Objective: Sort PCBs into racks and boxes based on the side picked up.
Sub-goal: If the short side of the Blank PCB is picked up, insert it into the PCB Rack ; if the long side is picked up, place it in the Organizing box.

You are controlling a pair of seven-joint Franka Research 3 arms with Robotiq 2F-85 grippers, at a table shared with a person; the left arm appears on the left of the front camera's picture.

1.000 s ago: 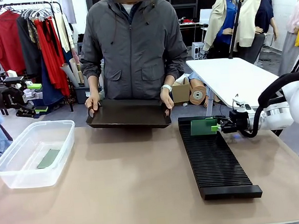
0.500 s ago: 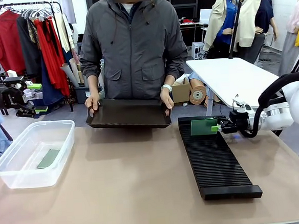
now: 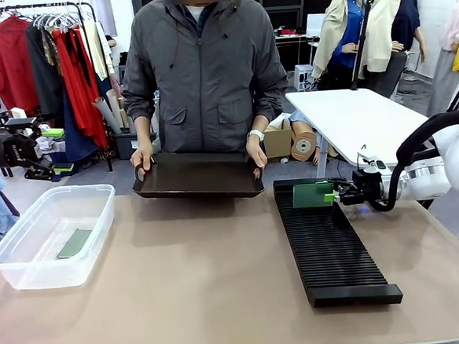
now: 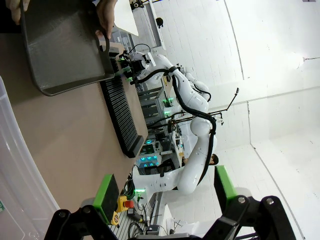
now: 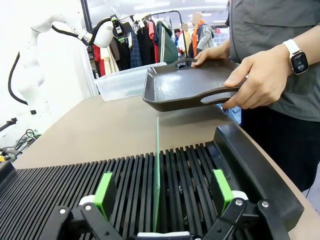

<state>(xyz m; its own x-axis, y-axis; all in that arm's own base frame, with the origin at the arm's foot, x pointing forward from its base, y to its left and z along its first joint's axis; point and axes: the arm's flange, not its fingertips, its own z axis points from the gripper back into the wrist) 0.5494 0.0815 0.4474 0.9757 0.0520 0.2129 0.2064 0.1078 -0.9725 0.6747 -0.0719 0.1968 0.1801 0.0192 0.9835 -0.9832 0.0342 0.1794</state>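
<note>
A green PCB [image 3: 313, 194] stands upright in a slot at the far end of the long black rack [image 3: 330, 251]. My right gripper [image 3: 334, 197] is at that PCB's right edge. In the right wrist view the PCB [image 5: 157, 170] stands edge-on between the open gripper's [image 5: 162, 192] green pads [image 5: 105, 189], touching neither. Another PCB [image 3: 74, 243] lies flat in the clear box [image 3: 31, 268] at the left. My left gripper [image 4: 165, 195] is open and empty, hanging beyond the table's left edge [image 3: 57, 150].
A person at the far side holds a smooth black tray [image 3: 198, 176] by its handles with both hands [image 3: 255, 150], just above the table's far edge. The tray's right end is close to the rack's far end. A white table [image 3: 360, 119] stands behind at the right.
</note>
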